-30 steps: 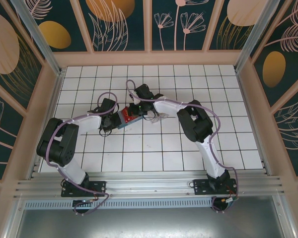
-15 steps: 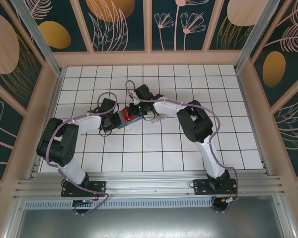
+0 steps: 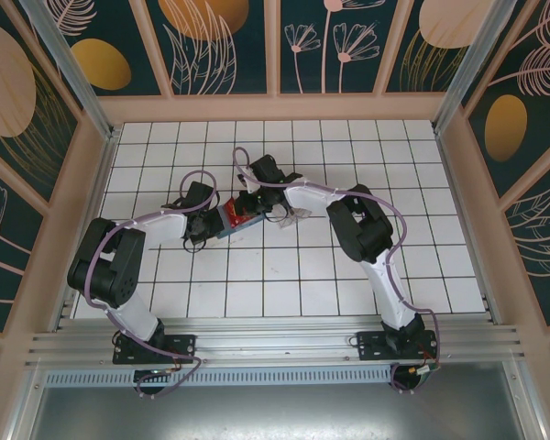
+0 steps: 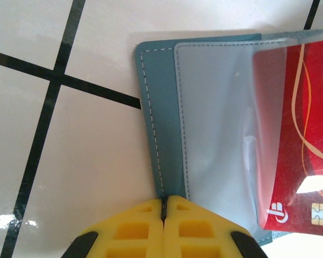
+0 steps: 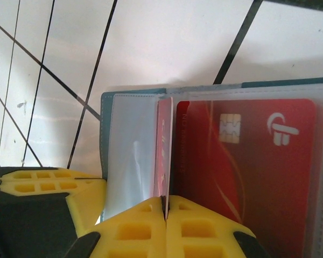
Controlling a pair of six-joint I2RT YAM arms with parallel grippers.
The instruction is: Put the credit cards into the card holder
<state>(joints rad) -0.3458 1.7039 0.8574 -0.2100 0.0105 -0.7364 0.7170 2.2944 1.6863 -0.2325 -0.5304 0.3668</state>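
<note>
Teal card holder, red credit card, white black-gridded tiles.

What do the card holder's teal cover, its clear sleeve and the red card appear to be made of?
Teal cover: probably leather or imitation, matte, with a stitched edge. Clear sleeve: soft frosted plastic film; it bows and catches glare. Red card: stiff glossy plastic, with printed logo and metal chip.

Left wrist view's right edge cuts off the red card and card holder.
</note>
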